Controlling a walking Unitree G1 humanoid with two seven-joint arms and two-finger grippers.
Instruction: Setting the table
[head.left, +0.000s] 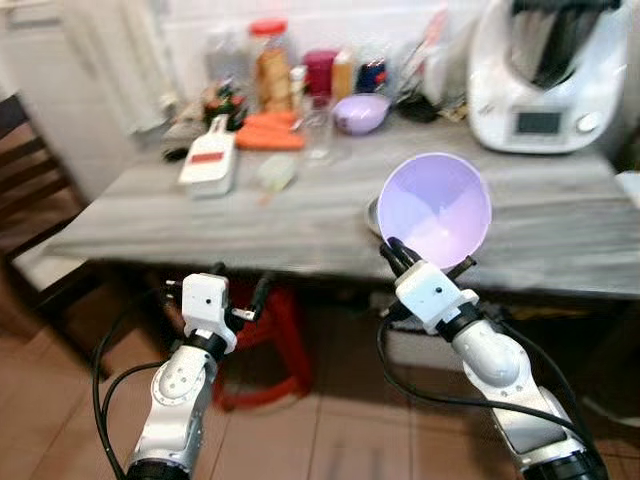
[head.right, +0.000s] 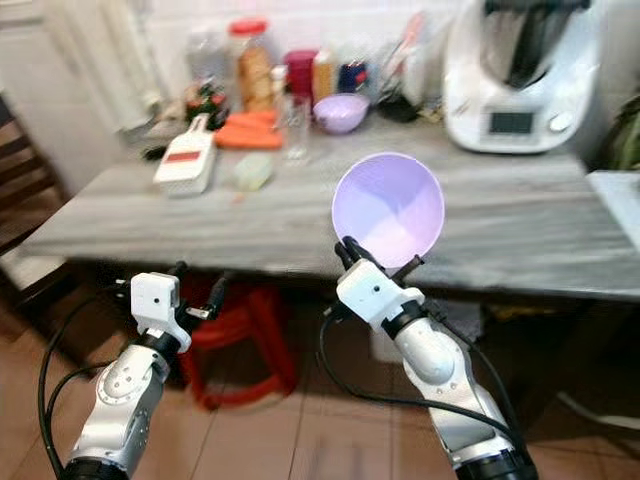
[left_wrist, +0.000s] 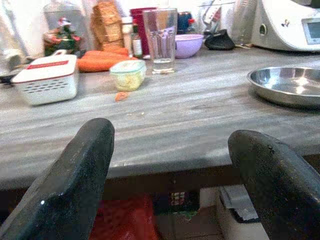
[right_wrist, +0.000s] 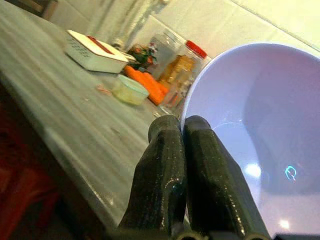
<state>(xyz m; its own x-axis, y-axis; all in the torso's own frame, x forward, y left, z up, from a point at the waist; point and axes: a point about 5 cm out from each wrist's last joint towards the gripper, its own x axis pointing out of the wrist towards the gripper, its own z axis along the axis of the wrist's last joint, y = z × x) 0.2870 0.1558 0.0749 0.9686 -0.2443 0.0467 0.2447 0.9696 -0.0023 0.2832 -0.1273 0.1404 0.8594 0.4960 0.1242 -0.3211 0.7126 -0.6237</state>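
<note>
My right gripper (head.left: 400, 250) was clamped tight on the rim of the purple bowl (head.left: 436, 208), holding it tilted above the near edge of the grey table (head.left: 300, 215), over the steel plate (left_wrist: 286, 85). My left gripper (head.left: 215, 272) hung just in front of the edge, above table height, fingers (left_wrist: 75, 175) wide apart, empty.

A home kitchen: white wall tiles (right_wrist: 280, 20) behind a grey wooden surface (head.left: 300, 225) crowded with food jars (head.left: 270, 62), a drinking glass (left_wrist: 160, 35), carrots (head.left: 268, 132) and a countertop cooking machine (head.left: 545, 75).

Glossy lilac plastic bowl (head.left: 434, 209), shiny steel plate (left_wrist: 290, 86), matt wood-grain table (head.left: 300, 215).
</note>
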